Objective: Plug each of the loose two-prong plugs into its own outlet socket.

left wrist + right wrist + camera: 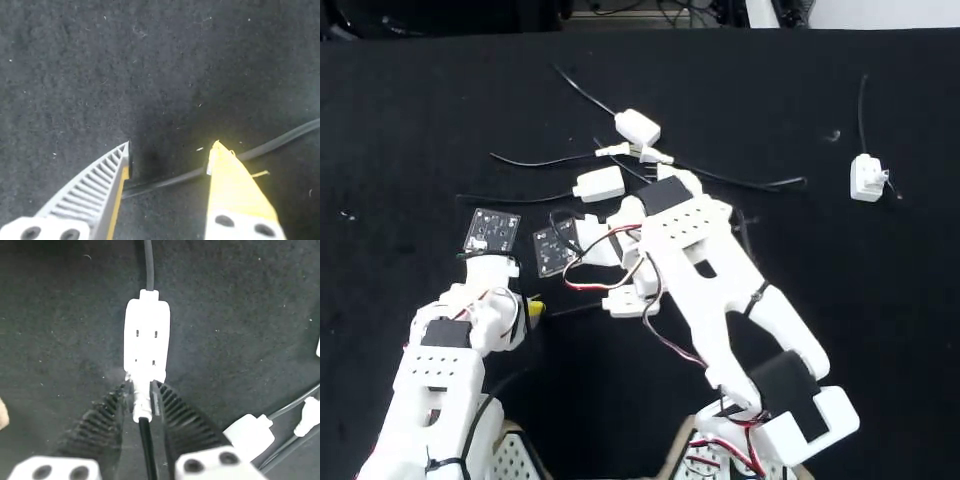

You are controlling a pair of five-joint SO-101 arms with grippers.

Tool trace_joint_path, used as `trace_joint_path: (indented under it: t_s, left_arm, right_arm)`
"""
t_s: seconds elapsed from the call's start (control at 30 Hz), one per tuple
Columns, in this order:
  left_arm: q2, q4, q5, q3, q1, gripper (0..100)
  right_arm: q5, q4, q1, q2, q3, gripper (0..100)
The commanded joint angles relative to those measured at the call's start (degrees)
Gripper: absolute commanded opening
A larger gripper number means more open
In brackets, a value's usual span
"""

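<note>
Clamping a white plug (140,401), the right gripper (140,386) has its dark fingers pressed together on it. The plug butts against the end of the outlet socket (146,337), a contact the right wrist view makes plain. The high view places that socket near the middle of the table (420,100). The left gripper (170,150), fingers apart, straddles a black cord (165,181) toward the near left corner.

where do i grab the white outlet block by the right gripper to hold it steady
I'd pinch the outlet block across its long sides, near its cord, coming down from above. It lies flat, slots up, and those sides look parallel. The right gripper holds a plug at the other end, so keep clear there.
</note>
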Motion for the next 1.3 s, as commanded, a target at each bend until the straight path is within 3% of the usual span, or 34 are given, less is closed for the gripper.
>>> trace_joint_path:
  t_s: [0.0,0.47,1.07,1.27]
  left_arm:
    - [0.3,-0.4,0.4,-0.1,-0.6,25]
    - [0.3,-0.5,0.4,-0.2,-0.6,25]
    - [0.3,-0.4,0.4,-0.2,-0.6,25]
    - [0.3,-0.4,0.4,-0.2,-0.6,25]
  right_arm:
    - [0.7,-0.2,0.8,-0.3,0.7,1.1]
    - [2.7,-3.3,-0.4,-12.1,11.3,1.1]
    - [2.7,-8.4,-0.4,-12.0,12.3,1.1]
    - [1.2,-8.9,-2.0,-6.0,13.3,1.1]
